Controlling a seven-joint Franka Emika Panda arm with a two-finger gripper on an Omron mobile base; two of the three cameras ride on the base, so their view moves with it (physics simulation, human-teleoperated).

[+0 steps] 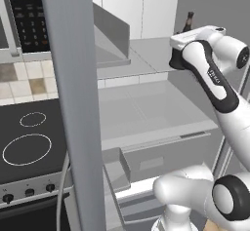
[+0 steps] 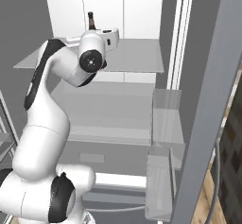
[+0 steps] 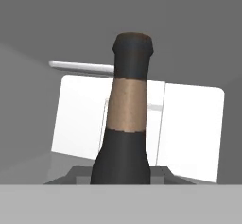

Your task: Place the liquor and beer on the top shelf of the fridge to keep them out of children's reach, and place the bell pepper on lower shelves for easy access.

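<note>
Black cooktop [image 1: 29, 142] sits far left of the gripper [image 1: 178, 55] & well below it, w/ two white burner rings, small one behind big one. Row of dark knobs [image 1: 29, 192] on front edge, lower still. Beige/brown tiled backsplash [image 1: 24, 81] behind cooktop, approx gripper height. Dark control panel [image 1: 27, 15] w/ light digits above tiles, higher than gripper. Wood floor [image 2: 208, 204] far below, to its right.

We are seeing the liquor [image 3: 125, 124] showing a black body and cap with a brownish band round its neck. The fridge [image 1: 73, 103] is showing grey walls and a white back panel, its top shelf [image 2: 137, 57] looking translucent grey. To the left, the stove [image 1: 29, 142] is wearing black glass with white rings, beside beige and brown tiles [image 1: 24, 81].
</note>
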